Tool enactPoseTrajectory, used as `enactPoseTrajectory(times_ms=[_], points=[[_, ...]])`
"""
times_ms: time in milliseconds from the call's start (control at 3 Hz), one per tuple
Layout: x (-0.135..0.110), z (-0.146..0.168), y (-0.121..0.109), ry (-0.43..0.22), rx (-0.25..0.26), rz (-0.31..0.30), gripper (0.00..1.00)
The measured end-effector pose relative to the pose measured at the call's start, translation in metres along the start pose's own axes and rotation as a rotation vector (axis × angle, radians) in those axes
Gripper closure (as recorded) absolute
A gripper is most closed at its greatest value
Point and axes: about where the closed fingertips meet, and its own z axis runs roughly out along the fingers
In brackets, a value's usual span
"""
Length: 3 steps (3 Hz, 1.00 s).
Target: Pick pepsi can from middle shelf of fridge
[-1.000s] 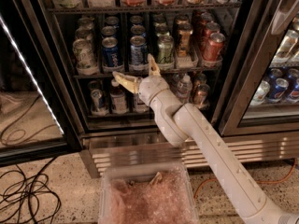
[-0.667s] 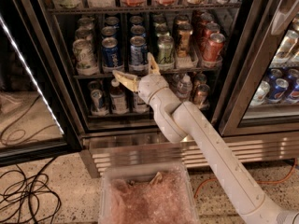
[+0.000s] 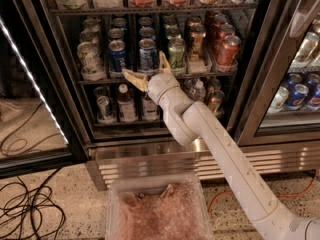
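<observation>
Open, fingers spread wide and clamped on nothing: gripper [image 3: 143, 65], held at the front lip of the shelf [image 3: 107, 80] inside the fridge [image 3: 250, 84]. One finger [image 3: 131, 77] pointing left and low, the other [image 3: 164, 61] pointing up.

Just above and beyond the gripper, upright in the front row on the shelf: pepsi can [image 3: 148, 54], long axis vertical, silver rim on top. Appears to sit in the fork between the two fingers. Cannot tell whether touched or only overlapped from this angle. Left of the gripper's low finger, a dark can [image 3: 117, 55]. Right of its upper finger and close by, a green can [image 3: 176, 51]. Down and to the right of the gripper, the arm [image 3: 225, 149] running back out of the fridge.

Probably at the approach step, with no grasp made yet. Calls for a short push forward and slightly up from the gripper, to bring the pads level with the pepsi can's sides at mid height, then a squeeze. Worth rolling the wrist first, given fingers set on a diagonal rather than level across a vertical can. Little room right of the gripper, so some risk of nudging the green can, or of tipping the pepsi can back into the row behind.
</observation>
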Motion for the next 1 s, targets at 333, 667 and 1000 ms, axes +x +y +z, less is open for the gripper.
enactPoseTrajectory(times_ms=[333, 667, 1000], points=[[0.003, 0.006, -0.002, 0.004, 0.008, 0.002, 0.18], [0.006, 0.011, -0.002, 0.004, 0.019, 0.011, 0.17], [0.007, 0.018, -0.001, -0.003, 0.034, 0.021, 0.17]])
